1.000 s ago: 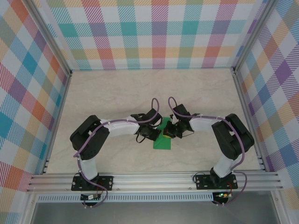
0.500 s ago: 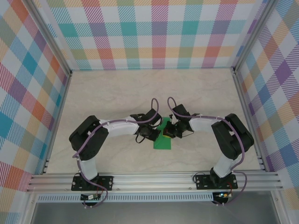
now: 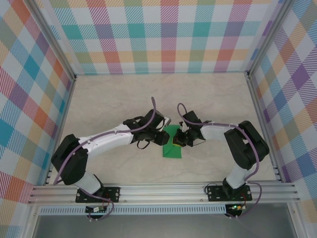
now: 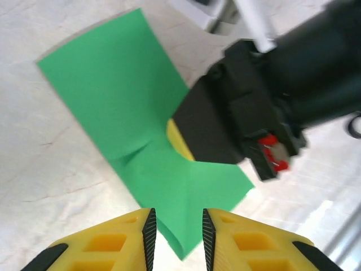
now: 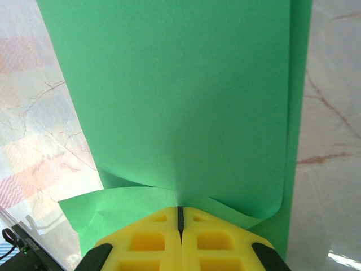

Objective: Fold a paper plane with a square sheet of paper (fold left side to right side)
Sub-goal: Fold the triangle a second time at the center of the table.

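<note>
The square sheet of paper (image 3: 173,149) is bright green and lies folded into a narrow strip on the marble table, mid-front. In the left wrist view the sheet of paper (image 4: 118,96) runs diagonally, and one corner reaches between my left gripper (image 4: 176,219), whose jaws stand apart without touching it. My left gripper (image 3: 162,138) sits at the paper's left edge. My right gripper (image 3: 177,141) is on the paper's right part. In the right wrist view my right gripper (image 5: 180,210) is shut, with the paper (image 5: 180,96) curling up around its tips and a crease running into the seam.
Plaid walls (image 3: 163,34) close in the table on three sides. An aluminium rail (image 3: 163,191) carrying both arm bases runs along the near edge. Bare marble tabletop (image 3: 148,94) lies beyond the paper.
My left gripper has opened and let go of the paper. The left arm has stretched out, its elbow swinging down to the left. The right arm stayed put.
</note>
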